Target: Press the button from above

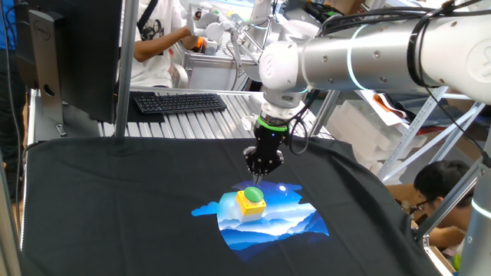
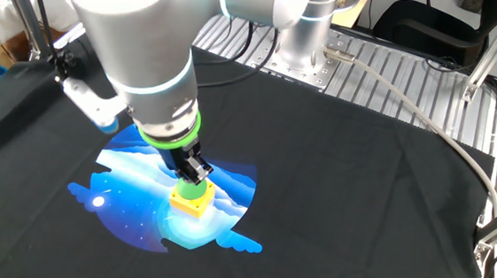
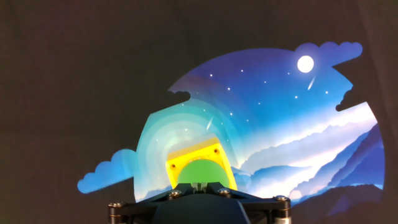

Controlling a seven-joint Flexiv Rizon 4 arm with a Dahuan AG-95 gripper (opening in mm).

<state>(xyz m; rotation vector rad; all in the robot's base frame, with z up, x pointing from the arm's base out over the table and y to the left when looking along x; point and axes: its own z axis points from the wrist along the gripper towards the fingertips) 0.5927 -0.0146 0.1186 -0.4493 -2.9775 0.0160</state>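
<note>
The button (image 1: pixel 252 194), a green dome cap, sits on top of a yellow cube-shaped box (image 1: pixel 251 205). The box stands on a blue night-sky print (image 1: pixel 265 218) (moon, stars, pale clouds), and the print is part of the black cloth (image 1: pixel 115 207) that covers the tabletop.

In one fixed view the claw (image 1: pixel 258 175) points straight down, its tip just above the button and a little behind it, with a thin sliver of cloth showing between tip and dome. In the other fixed view the claw (image 2: pixel 196 176) stands right over the box (image 2: pixel 191 199) and hides only the upper part of the cap; from that side I cannot tell whether it touches. The hand view looks along the fingers: the green dome (image 3: pixel 200 172) fills the bottom centre, framed by the yellow top face (image 3: pixel 183 159) with a small screw at each visible corner, and the dark mount of the hand cuts off its lower edge.

The fingertips are together, so the claw is closed.

Behind the tabletop lie a black keyboard (image 1: pixel 178 102) and a dark monitor (image 1: pixel 73 54).
</note>
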